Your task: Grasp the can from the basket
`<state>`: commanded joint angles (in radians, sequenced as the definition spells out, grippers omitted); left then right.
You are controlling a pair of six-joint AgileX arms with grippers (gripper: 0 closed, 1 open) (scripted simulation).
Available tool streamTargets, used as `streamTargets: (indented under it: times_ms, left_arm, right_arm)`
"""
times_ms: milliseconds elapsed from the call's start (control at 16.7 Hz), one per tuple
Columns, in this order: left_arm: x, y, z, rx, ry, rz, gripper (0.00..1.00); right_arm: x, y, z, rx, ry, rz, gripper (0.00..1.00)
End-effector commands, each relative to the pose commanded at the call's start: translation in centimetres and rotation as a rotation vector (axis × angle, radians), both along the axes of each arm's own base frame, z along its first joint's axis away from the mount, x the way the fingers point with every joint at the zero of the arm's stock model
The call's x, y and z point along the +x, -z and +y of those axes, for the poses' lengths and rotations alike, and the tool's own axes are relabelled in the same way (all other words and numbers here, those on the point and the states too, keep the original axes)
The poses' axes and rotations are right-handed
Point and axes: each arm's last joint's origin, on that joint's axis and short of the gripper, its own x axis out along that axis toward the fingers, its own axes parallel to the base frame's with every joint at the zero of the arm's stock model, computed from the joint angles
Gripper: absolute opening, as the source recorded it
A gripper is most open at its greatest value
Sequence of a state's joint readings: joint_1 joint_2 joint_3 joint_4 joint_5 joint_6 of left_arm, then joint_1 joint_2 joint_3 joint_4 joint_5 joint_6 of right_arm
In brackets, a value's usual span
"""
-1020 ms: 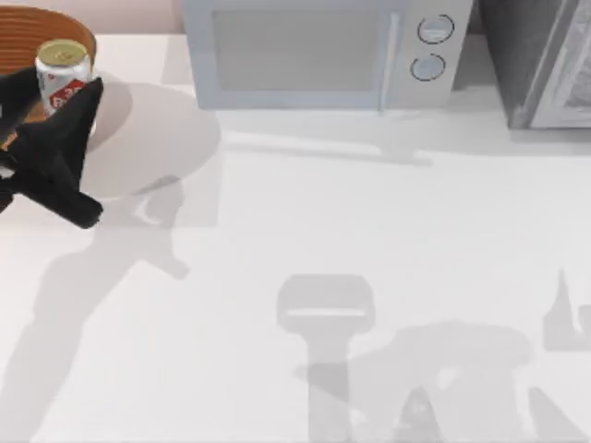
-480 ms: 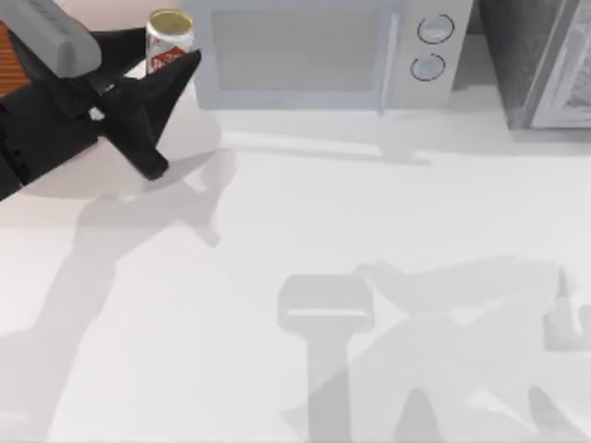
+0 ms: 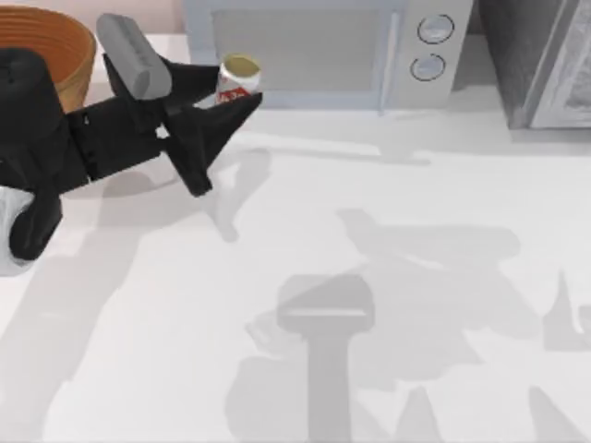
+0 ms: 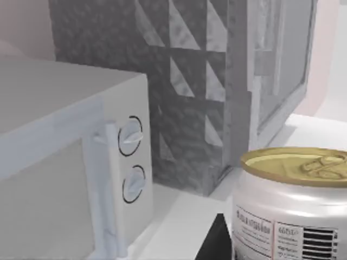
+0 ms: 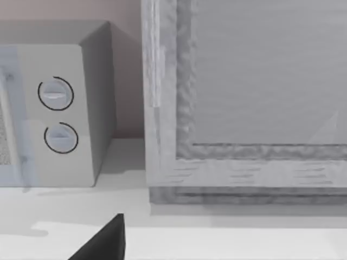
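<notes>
- Now holding the can (image 3: 236, 81) in left end effector (image 3: 224, 95), fingers pinching its sides, clear of the basket (image 3: 72, 57), in front of microwave (image 3: 323, 51).
- Grasp step looking done; next: keeping grip firm w/ can upright.
- Right end effector (image 5: 103, 241): empty.

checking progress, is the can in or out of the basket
Out. The left gripper holds the can in front of the microwave, well right of the basket.

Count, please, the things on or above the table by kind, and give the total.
Can, held in the left gripper: 1
Basket: 1
Microwave: 1
Grey cabinet: 1
Total: 4
</notes>
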<state>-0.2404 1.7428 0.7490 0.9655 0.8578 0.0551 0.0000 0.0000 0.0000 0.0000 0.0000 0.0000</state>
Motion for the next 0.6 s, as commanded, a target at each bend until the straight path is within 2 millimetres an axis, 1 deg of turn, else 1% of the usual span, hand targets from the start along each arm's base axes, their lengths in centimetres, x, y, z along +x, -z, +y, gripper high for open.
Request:
streamTargets:
  times_ms: [300,600]
  left_arm:
    - [2.2,4.4,-1.5,0.001,0.136,0.030,0.00]
    - [3.6,8.5,-2.6,-0.002,0.259,0.033,0.00]
  right_arm:
    - [0.0,0.0,0.0,0.000,0.000,0.000,1.00]
    - [0.0,0.0,0.0,0.000,0.000,0.000,1.00]
